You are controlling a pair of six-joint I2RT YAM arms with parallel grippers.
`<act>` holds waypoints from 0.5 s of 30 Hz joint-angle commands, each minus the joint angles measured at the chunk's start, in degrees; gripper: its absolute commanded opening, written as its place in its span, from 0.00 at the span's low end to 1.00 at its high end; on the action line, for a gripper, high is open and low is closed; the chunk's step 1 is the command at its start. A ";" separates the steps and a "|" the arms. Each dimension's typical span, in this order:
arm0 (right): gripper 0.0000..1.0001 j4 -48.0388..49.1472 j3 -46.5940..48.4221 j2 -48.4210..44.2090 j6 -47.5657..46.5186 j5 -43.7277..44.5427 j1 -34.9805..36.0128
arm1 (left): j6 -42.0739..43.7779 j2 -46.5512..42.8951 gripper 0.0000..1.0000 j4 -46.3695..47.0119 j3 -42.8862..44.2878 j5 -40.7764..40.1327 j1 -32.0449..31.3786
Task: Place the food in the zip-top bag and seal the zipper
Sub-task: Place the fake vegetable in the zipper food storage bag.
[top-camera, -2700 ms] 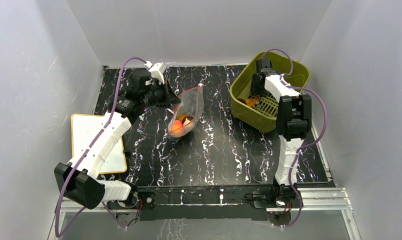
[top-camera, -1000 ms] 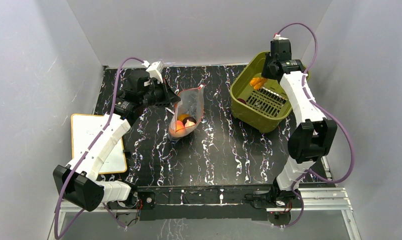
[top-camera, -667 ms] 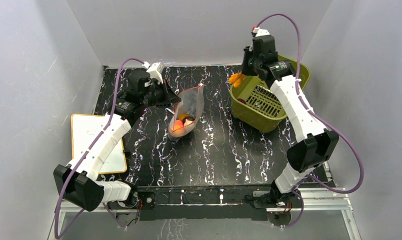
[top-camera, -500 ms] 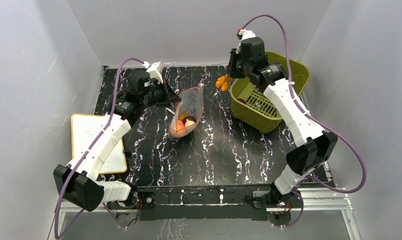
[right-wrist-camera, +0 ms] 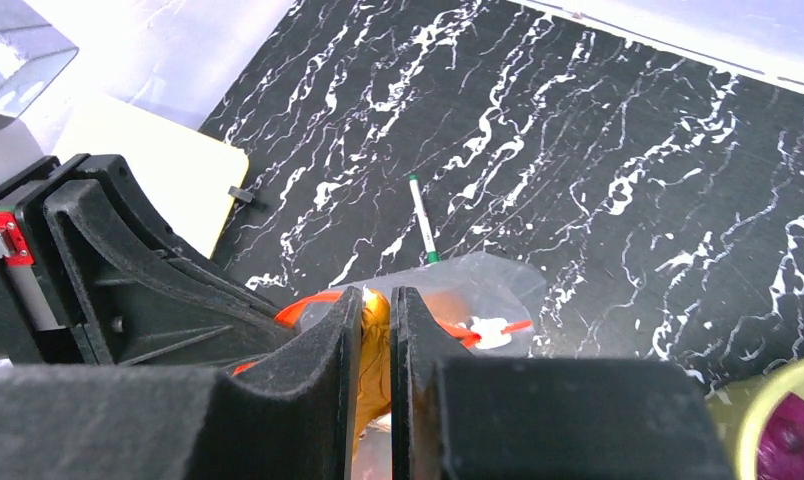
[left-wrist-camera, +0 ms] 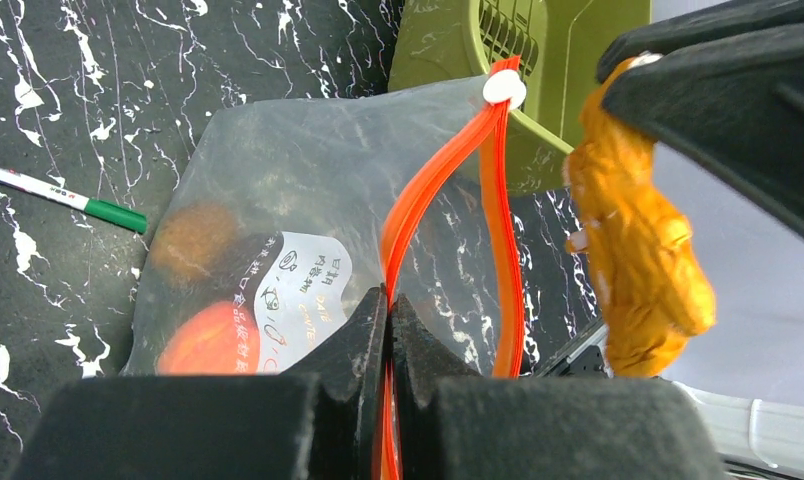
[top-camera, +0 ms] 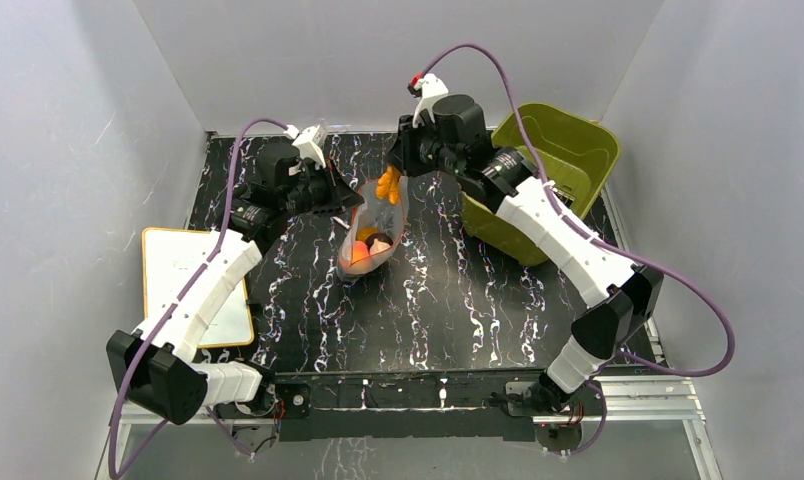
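The clear zip-top bag (top-camera: 376,215) lies mid-table with its mouth held up and open. My left gripper (left-wrist-camera: 389,300) is shut on the near lip of the red-orange zipper (left-wrist-camera: 446,172); the white slider (left-wrist-camera: 504,88) sits at the far end. Inside the bag lie an orange-pink peach (left-wrist-camera: 210,340), a brownish piece (left-wrist-camera: 190,236) and a beige piece (top-camera: 380,243). My right gripper (right-wrist-camera: 376,300) is shut on an orange food piece (left-wrist-camera: 638,250) and hangs right over the bag's mouth (top-camera: 388,185).
The olive-green basket (top-camera: 563,150) stands at the back right, with a purple piece (right-wrist-camera: 793,440) in it. A white pen with a green cap (left-wrist-camera: 68,197) lies just left of the bag. A white board (top-camera: 183,285) lies at the table's left edge.
My right arm has lifted the orange piece out of the basket and swung left with it to above the bag's mouth. The left arm and the bag have stayed put.
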 commanded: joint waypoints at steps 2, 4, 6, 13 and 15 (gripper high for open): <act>0.01 8.18 -4.29 -1.56 -1.46 -2.83 1.89 | -0.50 -2.73 0.00 1.88 -0.42 1.32 -0.05; 0.02 9.06 -5.31 -1.42 -1.05 -3.40 2.57 | -0.54 -2.86 0.00 1.91 -0.43 1.20 -0.05; 0.02 9.75 -6.33 -1.14 -1.41 -3.61 3.32 | -0.50 -2.87 0.00 1.95 -0.41 1.10 -0.02; 0.11 10.46 -10.56 -0.79 -1.75 -2.92 4.21 | -1.11 -2.89 0.00 2.18 -0.48 1.64 -0.05; 0.16 10.48 -10.56 -1.15 -2.02 -1.82 4.15 | -1.13 -3.32 0.00 2.14 -0.64 1.39 -0.05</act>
